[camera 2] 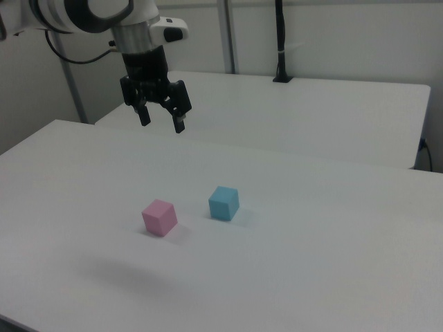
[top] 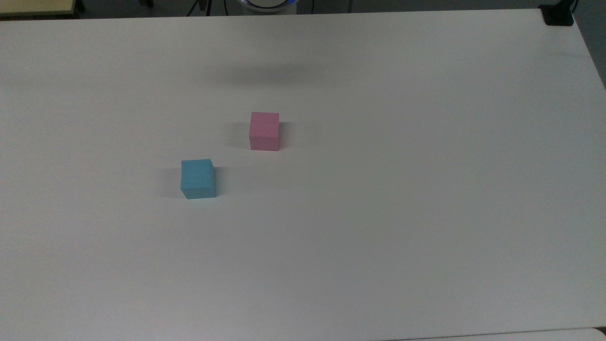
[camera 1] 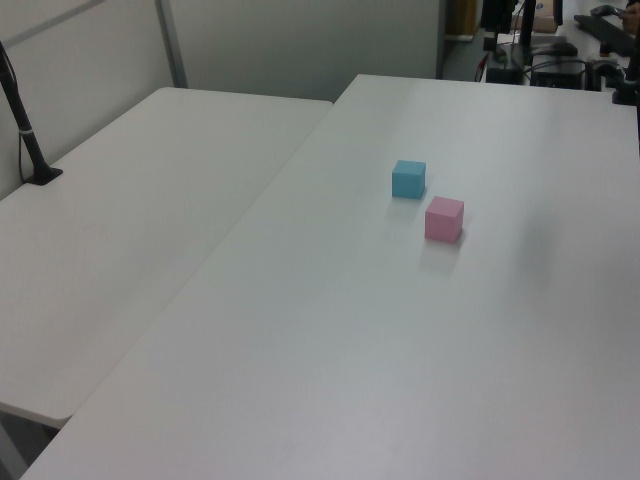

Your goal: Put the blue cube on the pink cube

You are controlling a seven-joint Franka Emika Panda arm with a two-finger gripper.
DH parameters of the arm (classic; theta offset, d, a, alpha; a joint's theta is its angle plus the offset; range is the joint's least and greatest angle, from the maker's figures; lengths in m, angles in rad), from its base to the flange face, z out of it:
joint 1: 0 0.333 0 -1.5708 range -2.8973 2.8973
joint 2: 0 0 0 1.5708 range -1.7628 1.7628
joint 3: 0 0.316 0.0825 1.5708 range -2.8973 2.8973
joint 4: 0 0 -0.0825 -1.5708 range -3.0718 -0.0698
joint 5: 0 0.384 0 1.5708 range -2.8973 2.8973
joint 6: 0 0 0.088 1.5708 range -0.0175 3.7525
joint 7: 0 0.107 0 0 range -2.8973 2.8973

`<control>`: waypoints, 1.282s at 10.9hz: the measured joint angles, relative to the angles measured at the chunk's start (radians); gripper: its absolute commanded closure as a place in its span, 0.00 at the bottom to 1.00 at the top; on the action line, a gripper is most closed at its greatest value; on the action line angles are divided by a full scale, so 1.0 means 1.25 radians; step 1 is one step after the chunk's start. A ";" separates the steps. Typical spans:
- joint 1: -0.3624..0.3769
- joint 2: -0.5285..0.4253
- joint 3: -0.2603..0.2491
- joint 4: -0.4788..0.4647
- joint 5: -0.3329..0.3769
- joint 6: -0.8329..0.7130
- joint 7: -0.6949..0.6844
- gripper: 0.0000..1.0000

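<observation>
The blue cube [top: 198, 178] sits on the white worktop [top: 402, 189], near the pink cube [top: 264, 131] but not touching it. In the right view, the hand [camera 2: 162, 122] hangs high above the worktop, open and holding nothing. A black pole [camera 2: 281, 41] stands on a second table [camera 2: 332, 111] behind.

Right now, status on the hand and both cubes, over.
Hand open, empty, high above the white table. Small sky-blue matte cube untouched, beside small pale pink matte cube, gap between them. Nothing in the way.
</observation>
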 measured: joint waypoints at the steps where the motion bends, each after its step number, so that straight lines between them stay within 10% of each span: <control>1: 0.000 0.000 0.000 0.000 0.000 0.000 0.000 0.00; 14: -0.046 0.076 -0.003 -0.034 -0.023 0.083 -0.197 0.00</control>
